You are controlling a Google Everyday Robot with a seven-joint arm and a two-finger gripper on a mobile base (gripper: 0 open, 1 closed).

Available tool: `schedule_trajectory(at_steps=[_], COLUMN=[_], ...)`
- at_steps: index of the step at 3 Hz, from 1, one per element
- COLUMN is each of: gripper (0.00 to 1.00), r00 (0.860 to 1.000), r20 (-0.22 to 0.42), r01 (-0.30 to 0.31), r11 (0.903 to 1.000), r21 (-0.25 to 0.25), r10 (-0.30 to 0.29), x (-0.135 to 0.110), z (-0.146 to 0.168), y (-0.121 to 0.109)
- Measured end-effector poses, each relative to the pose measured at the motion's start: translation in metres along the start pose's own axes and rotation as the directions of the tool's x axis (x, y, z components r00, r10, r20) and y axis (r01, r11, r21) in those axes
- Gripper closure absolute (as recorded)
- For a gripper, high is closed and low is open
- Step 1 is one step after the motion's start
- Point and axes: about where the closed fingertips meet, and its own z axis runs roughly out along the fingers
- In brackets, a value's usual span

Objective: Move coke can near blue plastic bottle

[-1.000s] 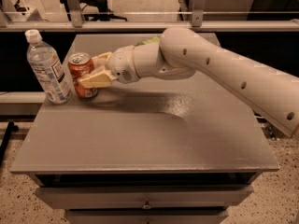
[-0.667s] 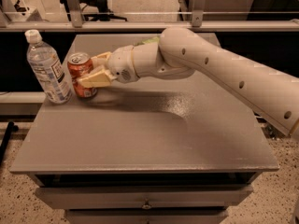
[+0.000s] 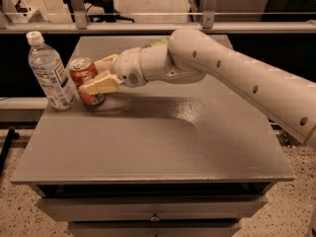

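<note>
End effector (image 3: 92, 77) releases the coke can (image 3: 80, 72) from its fingers, just beside the blue plastic bottle (image 3: 50, 77).

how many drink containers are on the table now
2. The blue plastic bottle stands at the far left corner of the table; the coke can stands just beside it, being released by the pincer. None looks hidden.

Your arm (image 3: 237, 78) reaches in from the right of view, stretched low toward the left; gripper (image 3: 93, 76) lies horizontal, fingers (image 3: 101, 84) opening around the coke can (image 3: 79, 74).
</note>
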Motion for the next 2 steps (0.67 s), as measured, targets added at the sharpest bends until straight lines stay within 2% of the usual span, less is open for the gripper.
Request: schedule_trajectory(at_steps=[1,2], gripper=[0.0,0.0], r00=[1.0,1.0], r20=[0.003,0.001], r01=[0.002,0.001], r11=[1.0,0.9999], r21=[0.003,0.011], r10=[-0.002,-0.001], x=[-0.0012,-0.0008], z=[-0.0031,-0.009], y=[0.0,-0.0006])
